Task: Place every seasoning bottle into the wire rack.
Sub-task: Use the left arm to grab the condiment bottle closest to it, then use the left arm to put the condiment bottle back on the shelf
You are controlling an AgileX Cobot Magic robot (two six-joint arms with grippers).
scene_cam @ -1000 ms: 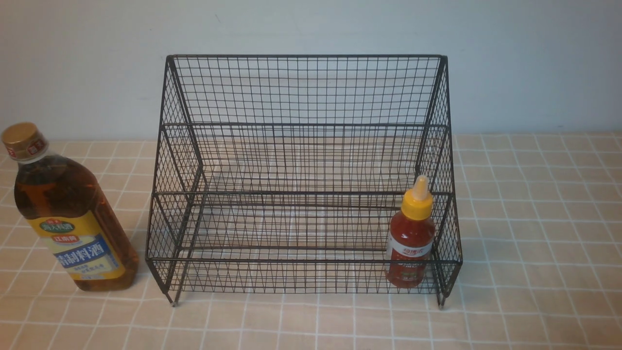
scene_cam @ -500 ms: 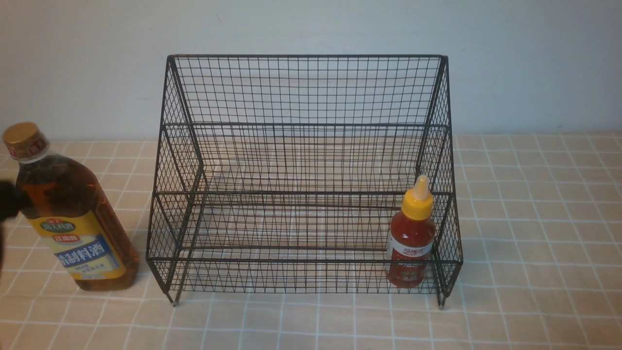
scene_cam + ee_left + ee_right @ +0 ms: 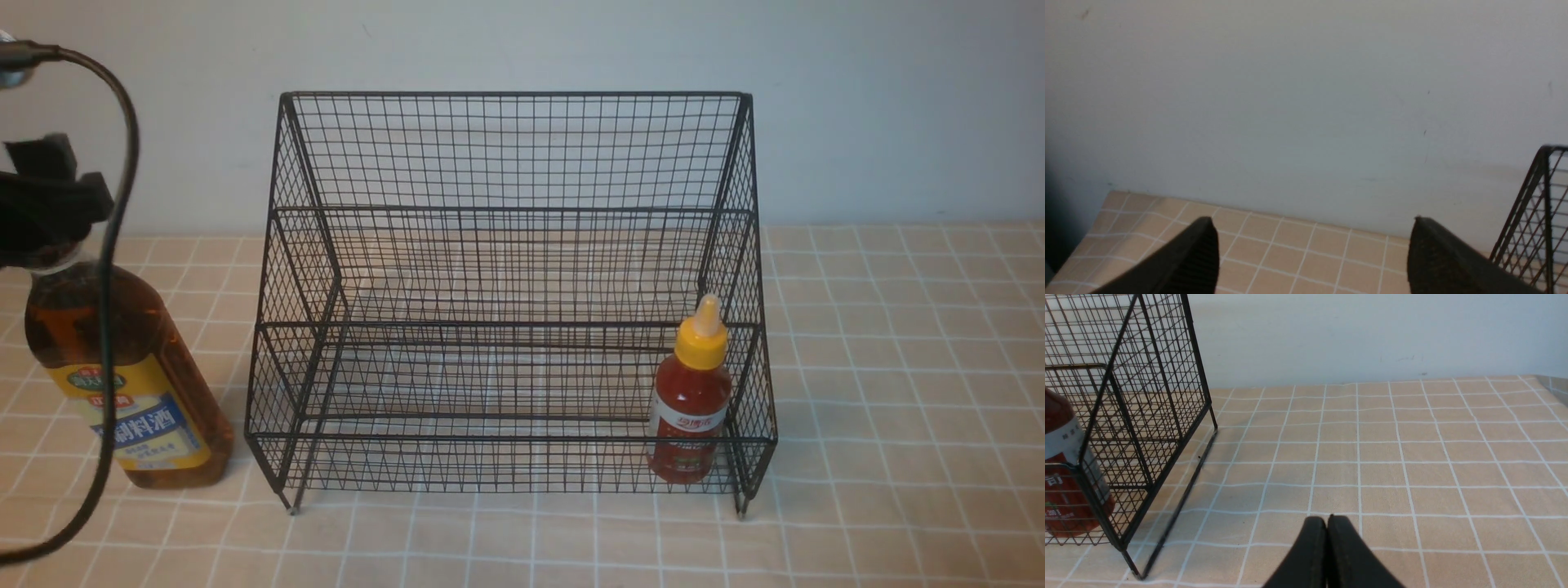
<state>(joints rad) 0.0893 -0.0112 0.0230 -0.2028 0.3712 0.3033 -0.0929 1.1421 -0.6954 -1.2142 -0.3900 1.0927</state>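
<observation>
The black wire rack (image 3: 514, 94) stands in the middle of the checked table. The small red sauce bottle (image 3: 690, 408) with a yellow nozzle cap stands upright inside it, at the right end of the lower tier. The large amber seasoning bottle (image 3: 122, 384) stands on the table just left of the rack. My left arm (image 3: 49, 204) hangs over this bottle's top and hides its cap. My left gripper (image 3: 1311, 222) is open wide with only table and wall between its fingers. My right gripper (image 3: 1327, 517) is shut and empty, low over the table right of the rack (image 3: 1197, 355).
A black cable (image 3: 122, 163) loops from the left arm down in front of the large bottle. The pale wall (image 3: 522, 41) runs close behind the rack. The rack's corner (image 3: 1543, 204) stands to one side of the left gripper. The red bottle (image 3: 1061, 437) shows through the mesh.
My left arm came in from the left edge and moved level across the large bottle's cap, and its jaws opened wide. Both bottles, the rack and the right gripper stayed put.
</observation>
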